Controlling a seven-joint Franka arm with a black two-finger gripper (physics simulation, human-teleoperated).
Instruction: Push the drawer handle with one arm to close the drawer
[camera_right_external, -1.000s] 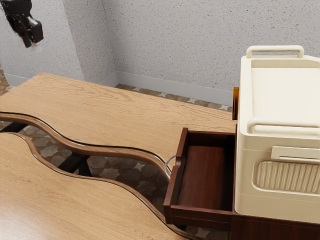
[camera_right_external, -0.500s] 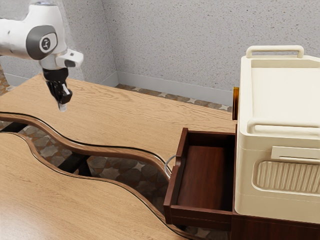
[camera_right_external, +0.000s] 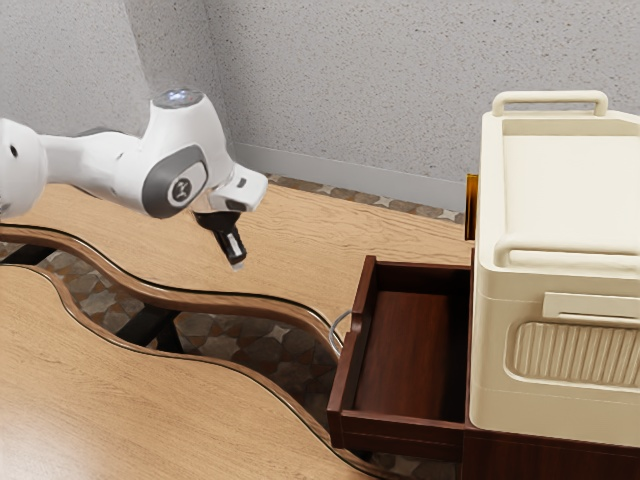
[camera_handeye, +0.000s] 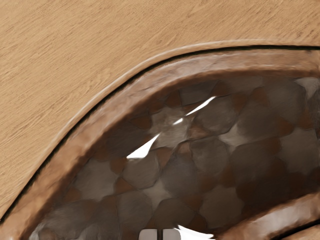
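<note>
Exterior view: one gripper (camera_right_external: 237, 265), pressed together, apart from one open drawer (camera_right_external: 400, 429) with one handle (camera_right_external: 332, 334); one cream box (camera_right_external: 493, 350), two rails (camera_right_external: 550, 97).

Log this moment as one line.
drawer: open, no contents visible | handle: untouched | gripper: shut, empty, short of handle | push: not yet made
</note>
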